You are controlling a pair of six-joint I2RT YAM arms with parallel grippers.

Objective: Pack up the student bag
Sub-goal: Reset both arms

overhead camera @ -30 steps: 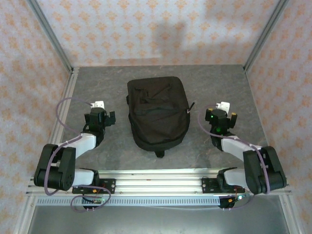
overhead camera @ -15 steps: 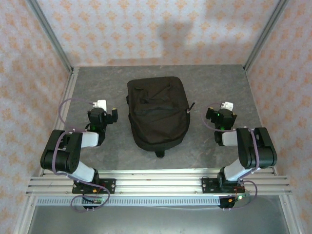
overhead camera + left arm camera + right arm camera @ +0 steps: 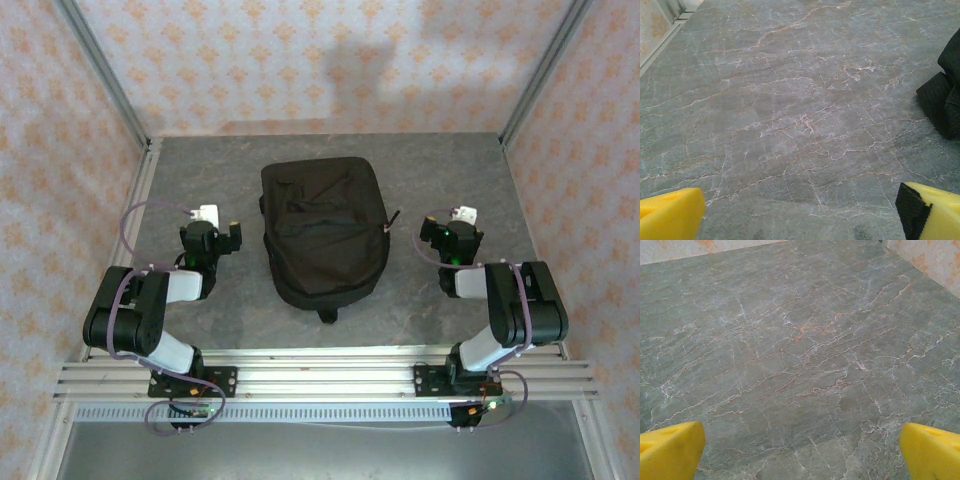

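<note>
One student bag (image 3: 323, 235) lying flat mid-worktop (image 3: 430, 170), between the arms, apparently closed | two claws: left claw (image 3: 800, 212), right claw (image 3: 802, 450), both spread wide, empty, flanking bag | step judged: opening bag; best pin fabric with one claw, draw zip slowly with other

Both arms sit folded close to their bases at the near edge. The left arm (image 3: 130, 325) has its black elbow link bunched at the near left, and its white forearm reaches toward the far right to the wrist. The left gripper (image 3: 212, 232) points to the far side with jaws spread wide and nothing between them; its yellow fingertips (image 3: 670, 215) sit at the two lower corners of the wrist view. The right arm (image 3: 520, 315) mirrors this pose at the near right. The right gripper (image 3: 455, 235) also faces far, wide apart and empty, with its yellow pads (image 3: 670, 450) well separated.
</note>
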